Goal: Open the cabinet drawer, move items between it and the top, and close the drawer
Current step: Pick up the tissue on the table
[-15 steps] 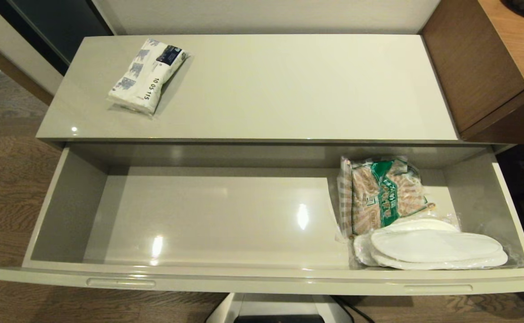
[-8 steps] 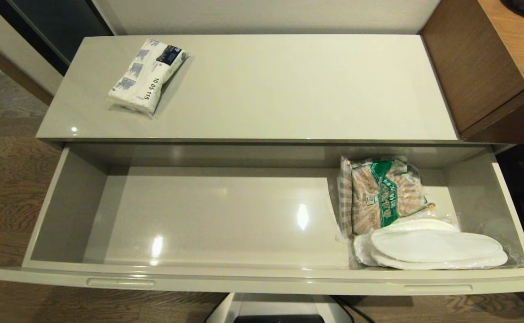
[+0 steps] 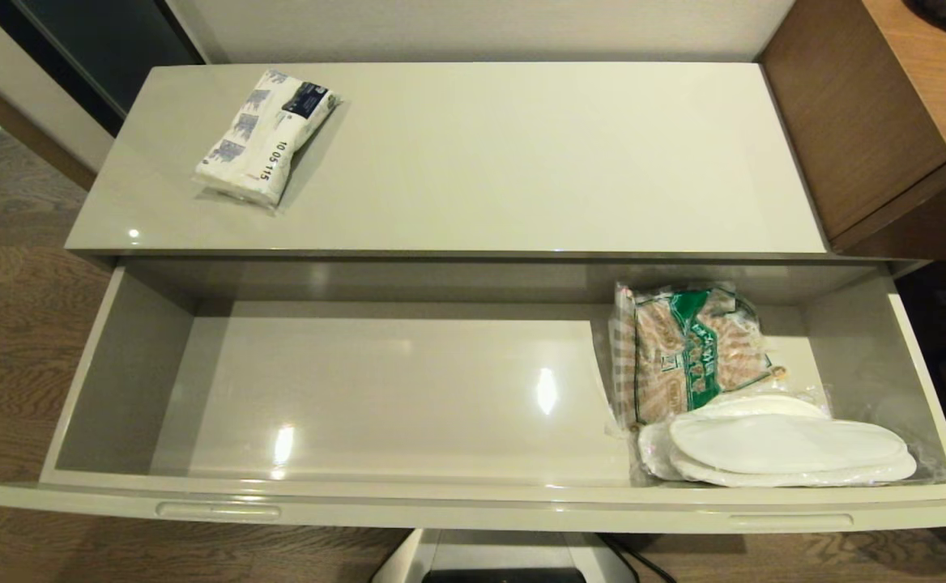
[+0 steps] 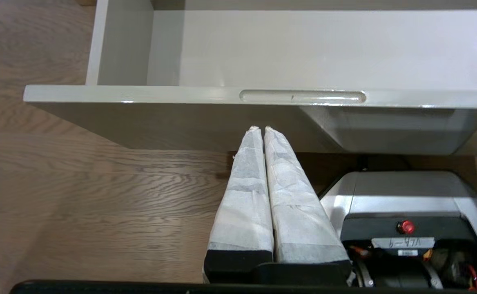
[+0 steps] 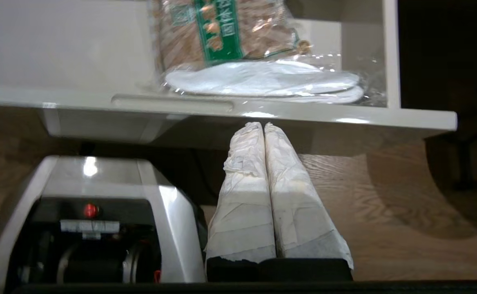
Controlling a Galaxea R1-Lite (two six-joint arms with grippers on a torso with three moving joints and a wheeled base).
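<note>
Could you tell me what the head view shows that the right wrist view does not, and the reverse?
Only the head view shows the tissue pack lying on the top. Only the right wrist view shows the right gripper, shut and empty, below the drawer's front, and the robot's base. Both show the open cabinet drawer with the wrapped slippers partly overlapping the snack bag.

The top (image 3: 473,162), a glossy pale grey-beige cabinet slab, carries a white tissue pack (image 3: 265,136) with blue print, lying near its left far corner. Below it the cabinet drawer (image 3: 408,389) stands pulled fully out, and in its right end lie a brown-and-green checked snack bag (image 3: 688,348) toward the back and plastic-wrapped white slippers (image 3: 781,449) against the front wall, overlapping the bag's near edge. The cabinet stands on a wood-grain floor (image 3: 11,340).
</note>
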